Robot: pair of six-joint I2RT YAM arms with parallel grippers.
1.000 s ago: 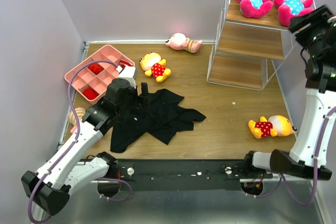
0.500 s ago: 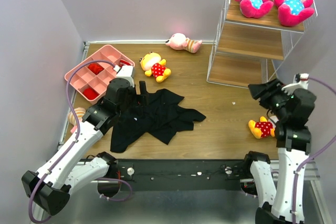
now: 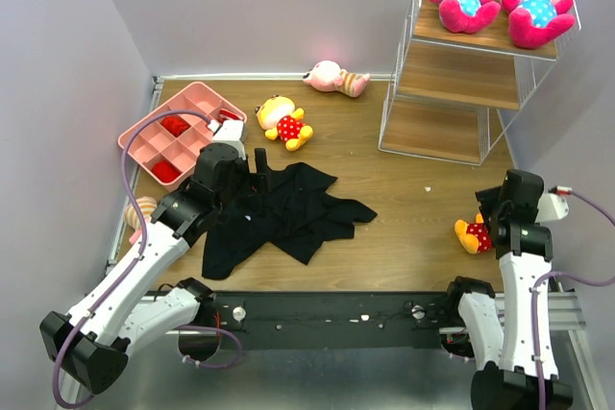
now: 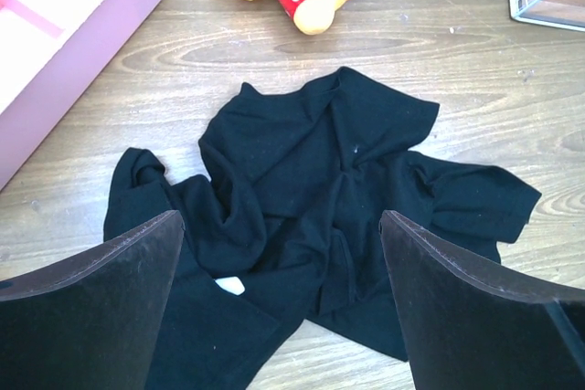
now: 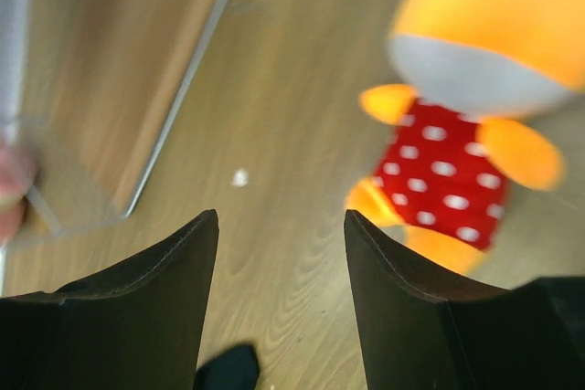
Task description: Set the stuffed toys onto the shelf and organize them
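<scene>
Hovering near the yellow-orange doll (image 5: 448, 171), the right claw (image 5: 279, 221) is partly open (left claw (image 4: 281, 226) wide open).

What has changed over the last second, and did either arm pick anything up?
The right gripper swung down from beside the top tier of the shelf and now hangs open, low beside the yellow-orange doll on the right, holding nothing. The left gripper stayed open over the black garment. No toy moved.
</scene>
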